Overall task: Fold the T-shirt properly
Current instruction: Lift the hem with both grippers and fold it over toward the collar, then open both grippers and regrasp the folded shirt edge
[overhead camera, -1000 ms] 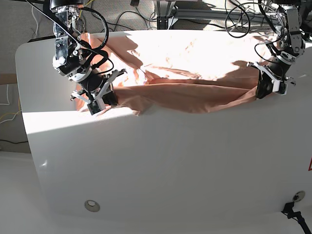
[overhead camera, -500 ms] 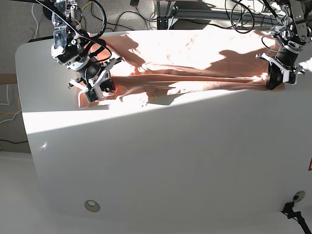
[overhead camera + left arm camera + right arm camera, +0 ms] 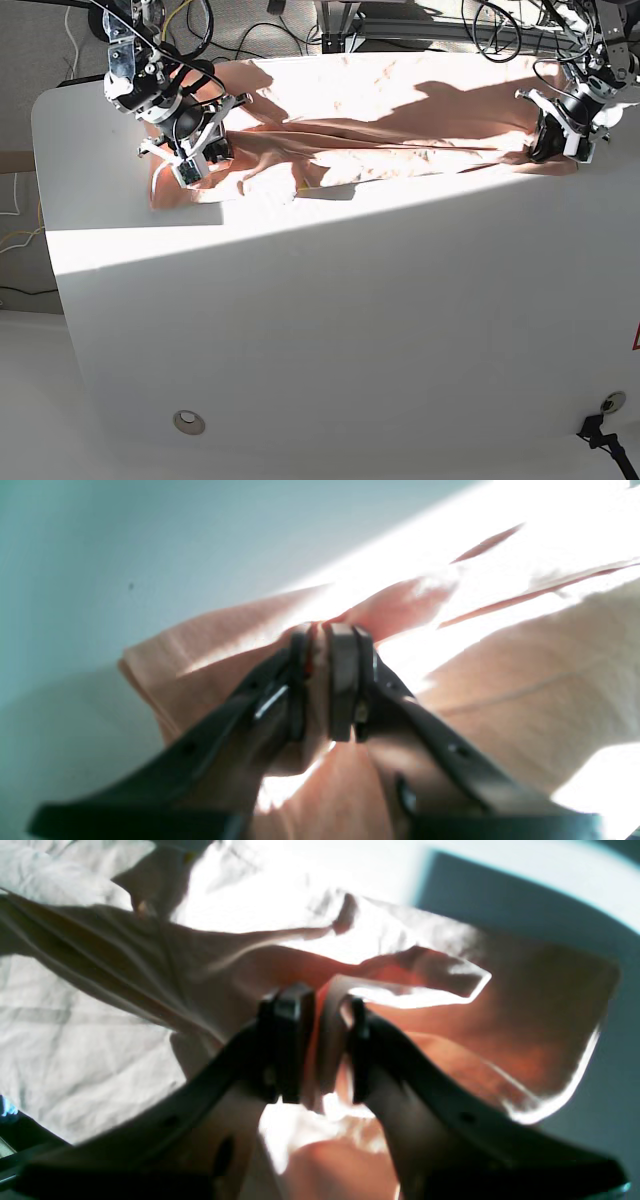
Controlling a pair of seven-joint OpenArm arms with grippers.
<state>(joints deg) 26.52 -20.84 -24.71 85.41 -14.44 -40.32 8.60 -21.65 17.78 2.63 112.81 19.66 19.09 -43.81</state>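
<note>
In the left wrist view, the left tool (image 3: 327, 680) is seen clamped on a fold of the T-shirt (image 3: 525, 680). In the right wrist view, cloth is pinched by the right tool (image 3: 315, 1050), its jaws slightly parted. In the base view, the T-shirt is laid doubled along the upper edge of the surface (image 3: 330, 330); further folds are judged outstanding.

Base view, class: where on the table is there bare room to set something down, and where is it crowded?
Free: the wide white table surface in front of the T-shirt, down to the near edge. Crowded: the far strip, where the shirt lies with the right gripper and left gripper at its ends.
</note>
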